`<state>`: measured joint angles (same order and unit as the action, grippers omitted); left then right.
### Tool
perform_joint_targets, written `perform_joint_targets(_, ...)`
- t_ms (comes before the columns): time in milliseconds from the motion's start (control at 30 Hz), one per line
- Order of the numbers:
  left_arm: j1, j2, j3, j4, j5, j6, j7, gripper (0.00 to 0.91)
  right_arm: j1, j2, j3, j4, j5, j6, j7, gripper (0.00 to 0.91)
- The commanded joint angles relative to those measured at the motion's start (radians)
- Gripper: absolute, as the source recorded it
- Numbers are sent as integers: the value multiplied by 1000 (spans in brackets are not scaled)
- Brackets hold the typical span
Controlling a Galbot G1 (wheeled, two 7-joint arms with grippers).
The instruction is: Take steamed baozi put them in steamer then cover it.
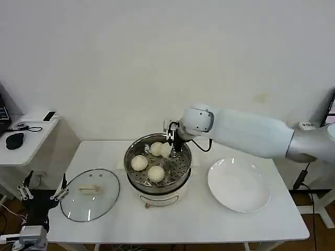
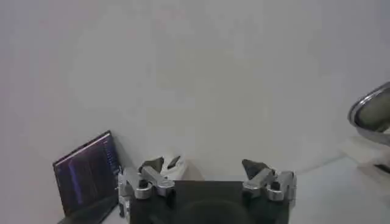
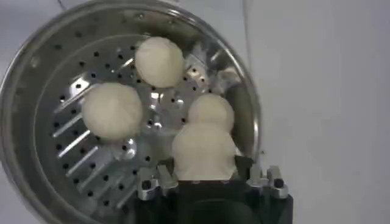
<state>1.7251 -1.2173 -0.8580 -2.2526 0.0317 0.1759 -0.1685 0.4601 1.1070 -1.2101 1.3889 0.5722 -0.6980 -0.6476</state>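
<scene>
White wall backs a white table [image 1: 209,219] that carries the work. At far left, the left gripper [image 1: 42,192] is parked high beside the table edge, fingers spread and empty. Next to it, the cover [image 1: 90,193] lies flat on the table, handle up, just beside the steamer [image 1: 157,180]. The steamer stands at centre with three baozi [image 1: 139,162] resting on its perforated tray. The right gripper [image 1: 171,137] reaches over the far rim and pinches the fourth baozi [image 3: 204,152] between its fingers, still above the tray and a neighbouring bun. To the right, a white plate [image 1: 239,185] sits bare.

Step in hand: placing the last baozi. The next move likely calls for spreading the fingers to release it onto the tray, then lifting the arm clear of the rim. Covering remains: the cover must be grasped by its handle and set on the steamer.
</scene>
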Motion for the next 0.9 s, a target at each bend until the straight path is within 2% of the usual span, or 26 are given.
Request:
perform_joint_targets(33,-1,1,-3,8,-1,-1,0,907,-51,30,-22,-10,3,-33,33,685)
perform_joint_targets(533,-1,0,-2,9,0,0,-1,907,-86,-12,12,-15,-48,-30,14,685)
perform_joint_targets(567,-1,-1,-2,9,1,0,-1,907,-87,-15,13,-12,-46,-30,14,705)
perform_joint_targets(600,-2,-1,-1,9,1,0,-1,907,-88,-18,16,-6,-42,-30,15,826)
perform_joint_targets(633,-2,-1,-1,8,1,0,-1,907,-90,-23,21,0,-40,-30,16,907)
perform_joint_targets(900,-1,-2,0,5,1,0,-2,907,-79,-62,75,46,-21,-30,42,907)
